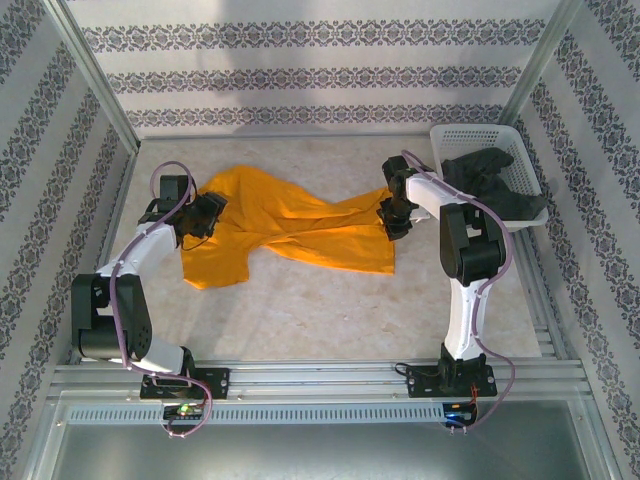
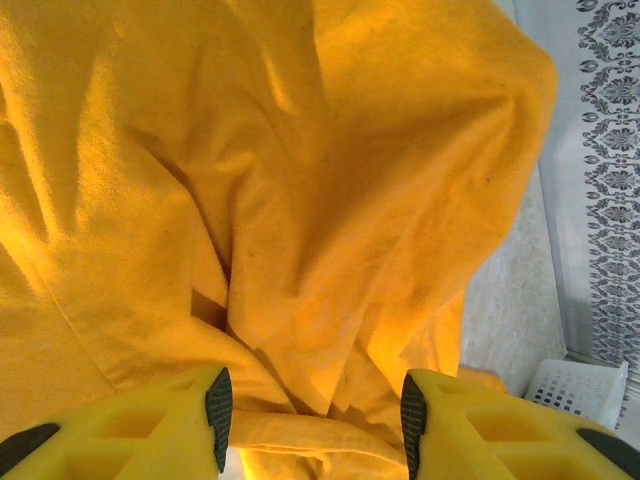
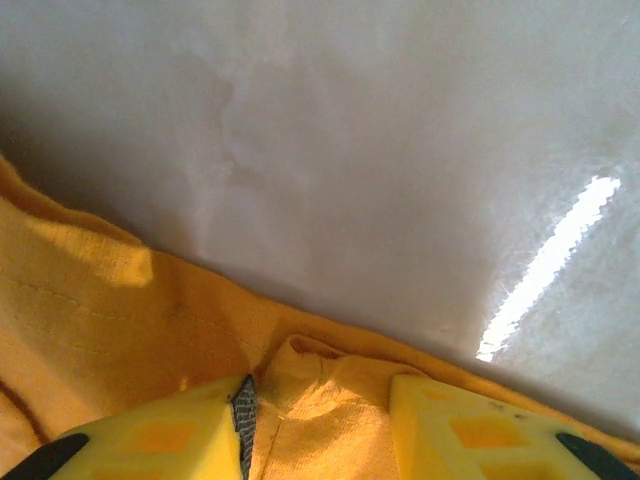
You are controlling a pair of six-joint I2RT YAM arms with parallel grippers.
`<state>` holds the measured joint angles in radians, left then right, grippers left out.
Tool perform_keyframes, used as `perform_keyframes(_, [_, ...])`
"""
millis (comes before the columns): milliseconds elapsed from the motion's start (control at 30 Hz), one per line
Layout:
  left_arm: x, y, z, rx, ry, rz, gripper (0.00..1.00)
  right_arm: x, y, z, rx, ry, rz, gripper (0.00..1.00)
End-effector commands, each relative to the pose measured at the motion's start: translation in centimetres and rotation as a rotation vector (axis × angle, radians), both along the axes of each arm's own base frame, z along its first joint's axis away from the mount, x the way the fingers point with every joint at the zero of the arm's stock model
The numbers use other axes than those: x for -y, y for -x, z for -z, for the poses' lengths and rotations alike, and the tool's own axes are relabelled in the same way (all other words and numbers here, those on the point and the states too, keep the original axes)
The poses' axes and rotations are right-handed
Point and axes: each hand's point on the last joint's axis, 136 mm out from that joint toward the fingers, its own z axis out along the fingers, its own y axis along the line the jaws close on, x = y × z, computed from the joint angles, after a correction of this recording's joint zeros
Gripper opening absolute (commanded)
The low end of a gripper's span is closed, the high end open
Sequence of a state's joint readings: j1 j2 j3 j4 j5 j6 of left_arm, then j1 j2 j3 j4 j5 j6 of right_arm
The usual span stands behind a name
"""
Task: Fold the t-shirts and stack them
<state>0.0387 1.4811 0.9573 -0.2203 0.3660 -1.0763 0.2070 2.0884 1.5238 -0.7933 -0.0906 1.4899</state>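
Observation:
The bright orange-yellow t-shirt lies crumpled and stretched across the middle of the table, and its folds spread through the left wrist view. My left gripper is at the shirt's left end, jaws apart around a loose fold. At the shirt's right end my right gripper stands low over the hem, which bunches between the parted fingers. The dark charcoal t-shirt lies heaped in the white basket at the back right.
The white lattice basket stands tilted at the back right corner, and its corner shows in the left wrist view. Patterned walls close in the back and sides. Bare marble tabletop lies in front of the shirt.

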Motion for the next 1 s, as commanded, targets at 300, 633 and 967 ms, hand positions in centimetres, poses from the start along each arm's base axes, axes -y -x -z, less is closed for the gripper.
perform_keyframes(300, [0.7, 0.1, -1.1, 0.032, 0.001, 0.031, 0.48, 0.9, -0.3, -0.6, -0.032, 0.047, 0.015, 0.44])
perform_keyframes(633, [0.8, 0.4, -1.1, 0.035, 0.007, 0.033, 0.45, 1.4, 1.3, 0.8, -0.092, 0.064, 0.019, 0.36])
perform_keyframes(967, [0.8, 0.3, -1.3, 0.038, 0.008, 0.037, 0.44, 1.3, 0.7, 0.5, -0.071, 0.057, 0.014, 0.22])
